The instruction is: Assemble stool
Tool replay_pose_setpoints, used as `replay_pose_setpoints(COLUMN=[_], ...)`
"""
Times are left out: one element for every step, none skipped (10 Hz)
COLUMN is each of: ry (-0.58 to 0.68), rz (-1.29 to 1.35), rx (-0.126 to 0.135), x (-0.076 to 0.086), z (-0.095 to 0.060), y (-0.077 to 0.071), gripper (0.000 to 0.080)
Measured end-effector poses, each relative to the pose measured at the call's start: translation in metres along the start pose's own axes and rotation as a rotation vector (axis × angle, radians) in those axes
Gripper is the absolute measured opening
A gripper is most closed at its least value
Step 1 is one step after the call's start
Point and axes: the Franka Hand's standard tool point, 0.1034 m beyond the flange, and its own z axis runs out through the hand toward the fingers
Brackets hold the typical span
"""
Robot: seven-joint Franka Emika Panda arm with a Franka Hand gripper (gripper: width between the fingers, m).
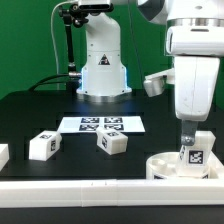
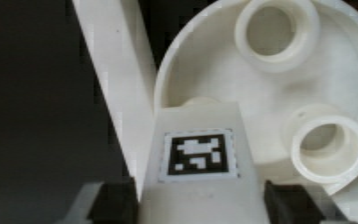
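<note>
- Stool seat (image 1: 160, 166), a thick round white plastic disc, lies flat on the black worktop (image 1: 30, 110) at the front, on the exterior view's right.
- Wrist view: the stool seat (image 2: 211, 60) shows two round sockets (image 2: 274, 25) (image 2: 327, 145), both open.
- Tagged leg (image 1: 194, 155), a short chunky white plastic block with a black-and-white square tag, stands upright on the stool seat, directly under the arm.
- Wrist view: the tagged leg (image 2: 197, 155) sits to the left of the two sockets with its tag facing the camera.
- Gripper (image 1: 188, 143) is down over the tagged leg, one finger on each side.
- Wrist view: the gripper (image 2: 202, 205) has grey fingers (image 2: 108, 205) right next to the leg's sides. They actually press on it, not just flank it.
- Two loose legs (image 1: 42, 145) (image 1: 112, 143), the same white tagged blocks, lie on the worktop well apart from the stool seat, toward the exterior view's left. Another white block is cut off at the left edge.
- Long white rim bar (image 1: 80, 186) runs along the front edge of the worktop. In the wrist view the rim bar (image 2: 114, 60) is just beside the seat's edge and looks to be touching it.
- Flat white marker board (image 1: 100, 125) lies mid-worktop, in front of the white robot base (image 1: 103, 65).
</note>
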Motion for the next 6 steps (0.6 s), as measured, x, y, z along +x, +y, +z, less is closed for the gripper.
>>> replay_pose_setpoints(ry=[0.000, -0.007, -0.017, -0.015, -0.015, -0.014], rz=[0.004, 0.106, 0.222, 0.316, 0.363, 0.447], rx=[0.000, 0.017, 0.032, 0.036, 0.037, 0.037], x=[-0.0001, -0.0028, -0.0052, -0.0069, -0.0083, -0.0092], z=[0.0000, 0.0003, 0.0007, 0.0011, 0.0013, 0.0014], y=[0.0000, -0.0006, -0.0003, 0.0002, 0.0008, 0.0013], gripper=[0.0341, 0.0341, 0.0341, 0.0341, 0.0343, 0.0343])
